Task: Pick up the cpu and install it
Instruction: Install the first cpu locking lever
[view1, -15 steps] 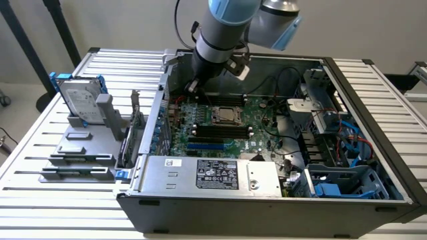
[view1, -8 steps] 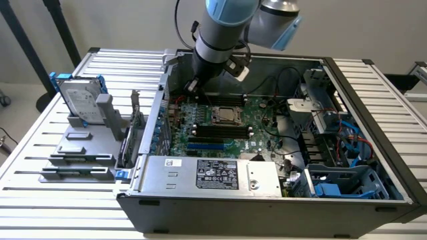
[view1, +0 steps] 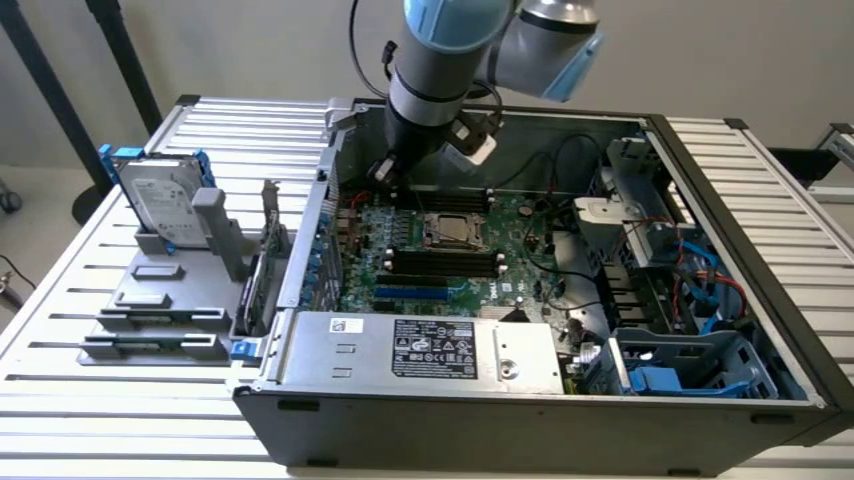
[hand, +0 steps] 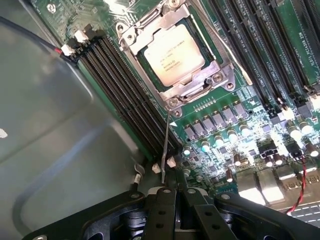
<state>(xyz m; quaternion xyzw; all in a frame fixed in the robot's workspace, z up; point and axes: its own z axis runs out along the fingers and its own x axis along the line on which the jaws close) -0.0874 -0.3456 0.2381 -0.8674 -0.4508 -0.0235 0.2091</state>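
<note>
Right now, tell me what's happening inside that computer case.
The robot arm's gripper is down inside the open computer case, jaws shut, just above the motherboard. The cpu lies in its socket inside the metal frame, not in the gripper. The gripper sits at the end of the thin socket lever; it is not gripping the lever.

The cpu (hand: 174, 54), a flat silvery square, lies level inside the metal-framed socket (hand: 192, 90).
</note>
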